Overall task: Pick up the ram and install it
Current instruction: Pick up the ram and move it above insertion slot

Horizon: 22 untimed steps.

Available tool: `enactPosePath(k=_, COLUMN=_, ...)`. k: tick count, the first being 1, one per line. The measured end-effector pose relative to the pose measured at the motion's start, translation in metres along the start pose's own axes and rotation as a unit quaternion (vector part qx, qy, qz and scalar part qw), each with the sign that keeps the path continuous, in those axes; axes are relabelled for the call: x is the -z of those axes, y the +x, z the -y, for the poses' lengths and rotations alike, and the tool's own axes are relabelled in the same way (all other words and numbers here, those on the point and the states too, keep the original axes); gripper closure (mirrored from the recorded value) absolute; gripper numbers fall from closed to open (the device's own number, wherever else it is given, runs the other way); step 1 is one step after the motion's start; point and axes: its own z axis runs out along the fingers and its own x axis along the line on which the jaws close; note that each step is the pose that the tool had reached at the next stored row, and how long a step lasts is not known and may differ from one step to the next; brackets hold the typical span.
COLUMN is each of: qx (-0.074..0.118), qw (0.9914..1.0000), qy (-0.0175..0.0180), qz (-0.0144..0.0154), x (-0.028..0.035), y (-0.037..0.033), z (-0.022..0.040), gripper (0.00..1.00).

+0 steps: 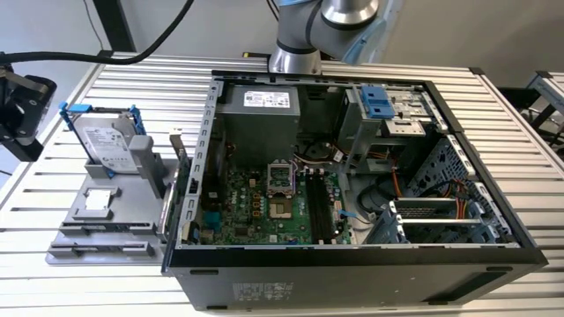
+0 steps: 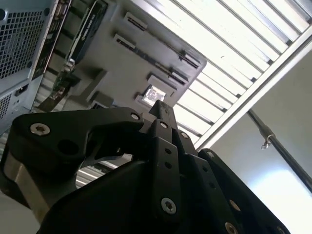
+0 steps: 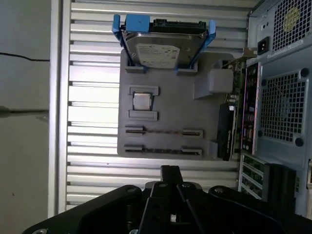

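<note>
Two ram sticks stand on edge in the grey holder [image 3: 168,97], one [image 3: 163,131] behind the other [image 3: 163,150]. In the exterior view they sit at the holder's near end [image 1: 99,232]. My gripper [image 3: 170,170] hovers well clear of the holder, its fingers pressed together with nothing between them. The second wrist view has the gripper [image 2: 161,108] pointing toward the holder's small square chip. In the exterior view the gripper [image 1: 22,125] hangs at the far left. The long black motherboard slots [image 1: 319,208] lie inside the open computer case [image 1: 198,198].
A silver hard drive [image 1: 107,146] in a blue bracket stands at the holder's far end, with a square chip [image 3: 141,101] in front of it. The case's rear wall [image 3: 280,102] borders the holder. The arm's base [image 1: 295,56] rises behind the case on a slatted metal table [image 1: 26,218].
</note>
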Motion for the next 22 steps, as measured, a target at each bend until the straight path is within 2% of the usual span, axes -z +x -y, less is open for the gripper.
enactPosePath(k=2, qx=0.017, qw=0.99985, qy=-0.0004, qz=-0.0008, x=0.0000, y=0.0000, z=0.0000, gripper=1.00)
enactPosePath(k=5, qx=0.045, qw=0.99899, qy=-0.0009, qz=-0.0021, x=0.0000, y=0.0000, z=0.0000, gripper=1.00)
enactPosePath(k=8, qx=0.072, qw=0.99737, qy=-0.0015, qz=-0.0034, x=0.0000, y=0.0000, z=0.0000, gripper=1.00)
enactPosePath(k=11, qx=0.099, qw=0.99503, qy=-0.0020, qz=-0.0048, x=0.0000, y=0.0000, z=0.0000, gripper=1.00)
enactPosePath(k=14, qx=0.127, qw=0.99192, qy=-0.0026, qz=-0.0061, x=0.0000, y=0.0000, z=0.0000, gripper=1.00)
enactPosePath(k=17, qx=0.153, qw=0.98817, qy=-0.0032, qz=-0.0074, x=0.0000, y=0.0000, z=0.0000, gripper=1.00)
enactPosePath(k=20, qx=0.180, qw=0.98357, qy=-0.0037, qz=-0.0087, x=0.0000, y=0.0000, z=0.0000, gripper=1.00)
enactPosePath(k=22, qx=0.198, qw=0.98011, qy=-0.0041, qz=-0.0096, x=0.0000, y=0.0000, z=0.0000, gripper=1.00)
